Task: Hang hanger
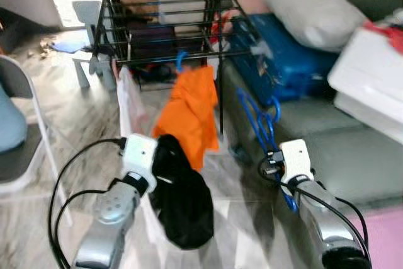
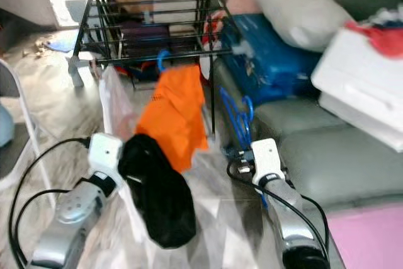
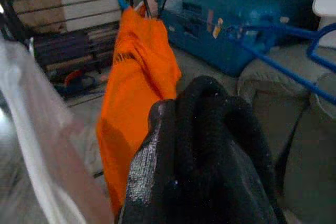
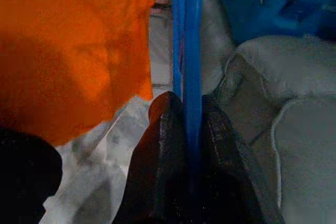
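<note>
Your right gripper (image 4: 186,129) is pinched tight on the blue hanger (image 4: 187,51), whose thin glossy bar runs straight up between the two black fingers (image 4: 157,171) in the right wrist view. From the head camera you see that hanger (image 1: 258,121) standing up from the right gripper (image 1: 277,155), its loops of smooth blue plastic reaching toward the sofa edge, low and to the right of the rack and apart from it.

Your left gripper (image 1: 160,155) is buried in a black garment (image 1: 182,203), a soft, matte bundle that sags down from the fingers; it looks clamped on the cloth, and the left wrist view shows dark folded fabric (image 3: 210,150) bunched over the tips.

Just ahead, an orange shirt (image 1: 189,114) hangs limp from a blue hook (image 1: 181,61) on the near rail of the black wire drying rack (image 1: 164,23), a boxy frame of thin metal rods. A pale, filmy plastic bag (image 1: 129,102) droops beside the shirt on its left.

To your right sits a grey-green sofa (image 1: 340,149) with smooth cushions, carrying a blue suitcase (image 1: 283,55), a white pillow (image 1: 315,11) and a white box (image 1: 371,80). You stand on a glossy marbled grey floor (image 1: 82,124); a chair (image 1: 19,137) with a thin white frame is at your far left.
</note>
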Controlling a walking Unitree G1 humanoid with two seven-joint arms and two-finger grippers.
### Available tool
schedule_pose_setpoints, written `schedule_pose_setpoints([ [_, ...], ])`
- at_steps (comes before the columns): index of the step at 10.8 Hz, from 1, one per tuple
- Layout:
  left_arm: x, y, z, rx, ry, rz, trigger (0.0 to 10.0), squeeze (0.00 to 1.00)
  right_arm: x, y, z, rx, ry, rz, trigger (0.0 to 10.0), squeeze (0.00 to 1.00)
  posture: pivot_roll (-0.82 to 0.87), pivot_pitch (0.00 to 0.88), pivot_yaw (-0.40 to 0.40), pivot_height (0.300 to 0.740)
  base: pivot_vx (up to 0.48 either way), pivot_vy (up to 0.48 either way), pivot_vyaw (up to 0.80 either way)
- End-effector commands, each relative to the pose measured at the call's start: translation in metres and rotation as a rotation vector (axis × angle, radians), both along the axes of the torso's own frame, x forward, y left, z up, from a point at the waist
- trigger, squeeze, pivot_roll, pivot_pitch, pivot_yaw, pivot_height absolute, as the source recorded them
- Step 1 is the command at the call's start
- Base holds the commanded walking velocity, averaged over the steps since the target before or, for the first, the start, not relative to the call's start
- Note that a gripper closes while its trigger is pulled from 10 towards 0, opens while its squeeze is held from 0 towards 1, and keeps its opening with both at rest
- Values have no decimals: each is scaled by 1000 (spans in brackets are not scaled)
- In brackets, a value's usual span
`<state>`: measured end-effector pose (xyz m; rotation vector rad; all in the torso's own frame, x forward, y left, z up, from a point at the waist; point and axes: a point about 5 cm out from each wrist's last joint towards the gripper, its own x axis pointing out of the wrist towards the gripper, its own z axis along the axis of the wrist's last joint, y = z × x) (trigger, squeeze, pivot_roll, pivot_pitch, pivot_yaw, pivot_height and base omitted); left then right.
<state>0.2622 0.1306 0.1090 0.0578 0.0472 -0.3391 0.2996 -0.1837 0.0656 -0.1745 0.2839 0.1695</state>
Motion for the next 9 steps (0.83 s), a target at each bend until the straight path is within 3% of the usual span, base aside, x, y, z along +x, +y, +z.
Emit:
schedule_pose_setpoints([
  [1, 0, -4, 6, -4, -31, -9, 10000, 0, -1, -3, -1, -3, 4, -5, 10000, 0, -168, 0, 35, 740, -349, 0, 0],
  [9, 1, -6, 6, 7, -34, -6, 10000, 0, 3, 1, 1, 7, -11, 5, 10000, 0, -167, 0, 33, 740, -342, 0, 0],
])
